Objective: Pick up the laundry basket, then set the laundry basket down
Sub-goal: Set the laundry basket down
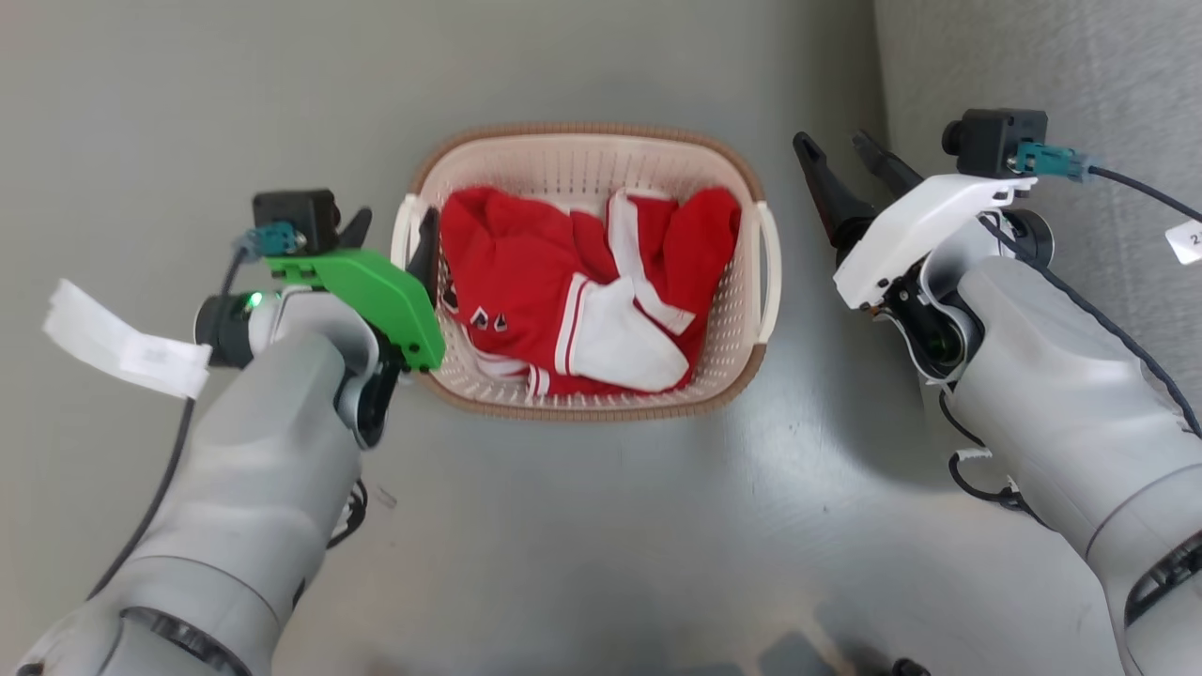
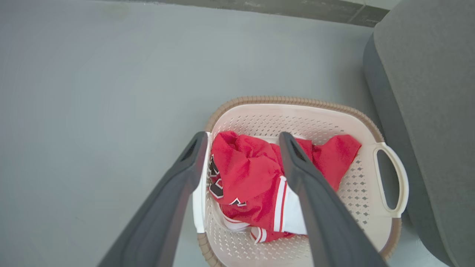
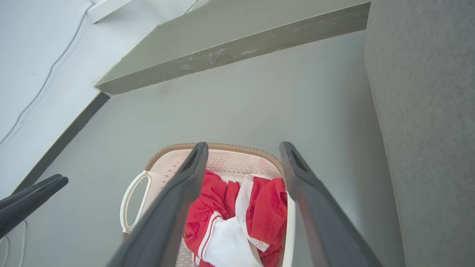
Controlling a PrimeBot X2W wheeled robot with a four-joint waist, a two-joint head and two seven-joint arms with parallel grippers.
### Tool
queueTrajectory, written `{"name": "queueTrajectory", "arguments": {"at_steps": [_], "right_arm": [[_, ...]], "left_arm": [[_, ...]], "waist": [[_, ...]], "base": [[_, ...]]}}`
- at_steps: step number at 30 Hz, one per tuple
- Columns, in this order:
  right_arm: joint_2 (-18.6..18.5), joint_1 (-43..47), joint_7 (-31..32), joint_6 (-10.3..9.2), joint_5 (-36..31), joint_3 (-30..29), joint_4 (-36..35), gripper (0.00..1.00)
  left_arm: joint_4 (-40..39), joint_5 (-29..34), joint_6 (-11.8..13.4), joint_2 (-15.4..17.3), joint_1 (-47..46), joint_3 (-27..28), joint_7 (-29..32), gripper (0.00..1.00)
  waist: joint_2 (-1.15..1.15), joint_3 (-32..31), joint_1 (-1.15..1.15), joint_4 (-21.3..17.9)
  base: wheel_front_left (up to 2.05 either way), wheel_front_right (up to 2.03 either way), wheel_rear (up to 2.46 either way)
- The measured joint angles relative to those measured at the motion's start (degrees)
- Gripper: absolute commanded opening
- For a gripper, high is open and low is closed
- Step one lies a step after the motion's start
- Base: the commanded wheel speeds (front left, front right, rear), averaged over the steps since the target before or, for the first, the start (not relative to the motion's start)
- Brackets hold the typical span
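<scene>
1. Two hands, one basket and one garment make up your inventory at this moment.
2. Laundry basket [image 1: 582, 131]: it stands on the grey floor [image 1: 610, 545], in the middle of your head view between the two arms. Grey upholstered furniture [image 1: 1033, 56] is near its right end.
3. Contents: one crumpled red and white garment [image 1: 526, 272] lies inside the basket, covering most of the bottom.
4. Left hand [image 1: 394, 225]: your fingers are spread wide and straddle the basket's left handle [image 2: 199, 207]. One finger is outside the basket and the other is over the inside, above the garment. The jaws are not pressed together on the handle. You cannot tell whether the outer finger touches it.
5. Right hand [image 1: 834, 141]: your fingers are parted wide with nothing between them. It is off the basket's right end, apart from the right handle [image 1: 772, 272].
</scene>
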Motion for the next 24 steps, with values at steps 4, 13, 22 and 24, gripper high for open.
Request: {"name": "queueTrajectory", "arguments": {"at_steps": [4, 13, 22, 24], "right_arm": [[-1.0, 2.5, 0.0, 0.0, -1.7, -2.9, -3.0, 1.0], [-3.6, 7.7, -0.1, 0.0, -5.2, -9.6, -8.3, 1.0], [-4.2, 14.7, -0.3, 0.0, -10.1, -15.5, -14.7, 1.0], [-4.2, 16.5, -0.3, 0.0, -11.1, -16.9, -15.9, 1.0]], "left_arm": [[-4.5, 1.0, 0.0, 1.6, 0.2, 3.3, 0.0, 1.0], [-11.5, 4.3, 0.0, 3.7, 5.3, 8.5, 0.0, 1.0], [-18.8, 7.7, 1.1, 4.5, 12.7, 15.3, 0.0, 1.0], [-20.4, 8.3, 1.6, 4.7, 14.8, 16.7, 0.0, 1.0]], "waist": [[0.0, -3.7, 0.0, -0.1], [0.0, -10.2, 0.0, 0.0], [0.0, -16.9, 0.0, 0.5], [0.0, -18.3, 0.0, 0.6]], "base": [[0.0, 0.0, 0.0], [0.0, 0.0, 0.0], [0.0, 0.0, 0.0], [0.0, 0.0, 0.0]]}}
